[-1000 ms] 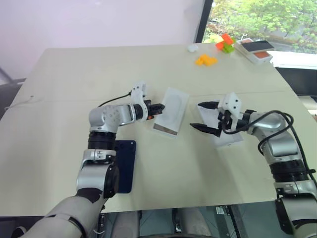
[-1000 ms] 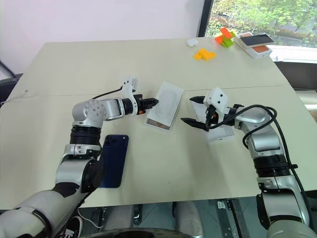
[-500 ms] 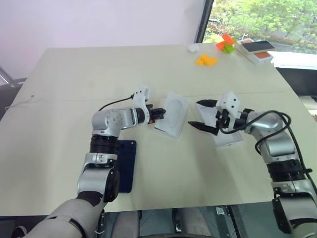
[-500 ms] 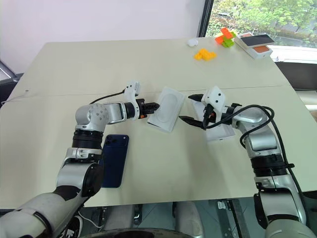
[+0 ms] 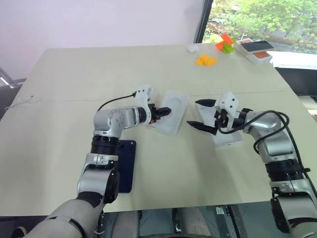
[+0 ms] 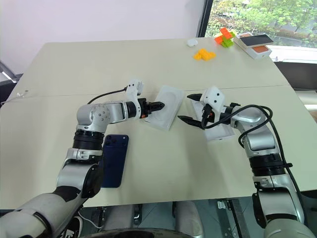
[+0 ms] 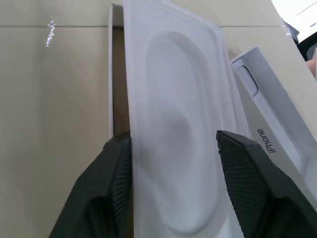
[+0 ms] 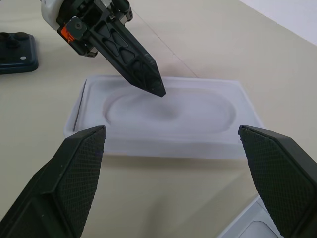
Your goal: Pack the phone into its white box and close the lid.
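The white box [image 5: 173, 113] lies open mid-table, a shallow tray with a rounded recess lying askew on it. My left gripper [image 7: 173, 135] is open, one finger [image 7: 116, 188] on each side of the tray's near end. In the right wrist view a left finger [image 8: 141, 69] hovers over the recess. My right gripper [image 5: 194, 114] stands open just right of the tray, empty, pointing at it. The lid [image 5: 229, 140] lies under my right hand, hollow side up, its edge [image 7: 277, 144] marked iPhone. The phone [image 6: 114, 161], dark navy, lies flat by my left elbow, near the front edge.
Orange blocks [image 5: 205, 60] and orange-green blocks [image 5: 225, 43] lie at the far right. Beside them are a small orange-and-white box with a dark top [image 5: 254, 50] and a small white object [image 5: 192, 48]. A thin cable [image 5: 20, 101] lies at the left edge.
My left gripper's fingers have parted from a shut grip on the tray's edge. The tray, tilted up half a second ago, has come down flatter and sits slightly farther back. The right arm drifted slightly left.
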`<state>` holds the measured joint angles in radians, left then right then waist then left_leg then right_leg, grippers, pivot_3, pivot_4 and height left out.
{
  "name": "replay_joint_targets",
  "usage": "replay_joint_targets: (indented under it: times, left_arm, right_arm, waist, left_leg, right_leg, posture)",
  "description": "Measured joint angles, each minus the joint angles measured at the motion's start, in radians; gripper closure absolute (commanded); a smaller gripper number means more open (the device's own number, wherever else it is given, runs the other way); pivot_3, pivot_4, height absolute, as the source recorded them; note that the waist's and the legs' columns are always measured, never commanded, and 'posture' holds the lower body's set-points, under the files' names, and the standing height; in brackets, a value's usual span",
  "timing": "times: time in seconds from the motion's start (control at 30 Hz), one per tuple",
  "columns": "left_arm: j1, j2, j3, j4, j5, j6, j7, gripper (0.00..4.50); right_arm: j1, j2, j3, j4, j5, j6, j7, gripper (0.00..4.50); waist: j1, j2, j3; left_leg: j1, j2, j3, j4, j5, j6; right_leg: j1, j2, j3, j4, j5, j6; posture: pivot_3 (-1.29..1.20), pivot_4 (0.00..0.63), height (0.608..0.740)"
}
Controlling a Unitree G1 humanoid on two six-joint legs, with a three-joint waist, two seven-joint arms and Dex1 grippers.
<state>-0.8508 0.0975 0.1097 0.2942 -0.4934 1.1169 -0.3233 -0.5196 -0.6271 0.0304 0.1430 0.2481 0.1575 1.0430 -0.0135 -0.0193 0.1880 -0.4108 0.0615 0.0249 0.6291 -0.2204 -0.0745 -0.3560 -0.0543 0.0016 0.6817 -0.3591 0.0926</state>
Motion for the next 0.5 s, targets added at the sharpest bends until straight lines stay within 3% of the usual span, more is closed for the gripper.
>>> replay_joint_targets:
  times: [0.5]
  left_arm:
    - [-0.004, 0.013, 0.050, -0.143, -0.028, 0.114, 0.041, 2.04]
  right_arm:
    - [-0.009, 0.022, 0.006, 0.019, -0.013, -0.021, -0.003, 0.00]
  waist:
    - [0.001, 0.000, 0.000]
  left_leg:
    - [0.000, 0.000, 0.000, 0.000, 0.000, 0.000]
  right_leg:
    - [0.000, 0.000, 0.000, 0.000, 0.000, 0.000]
  posture:
    - [0.00, 0.150, 0.740]
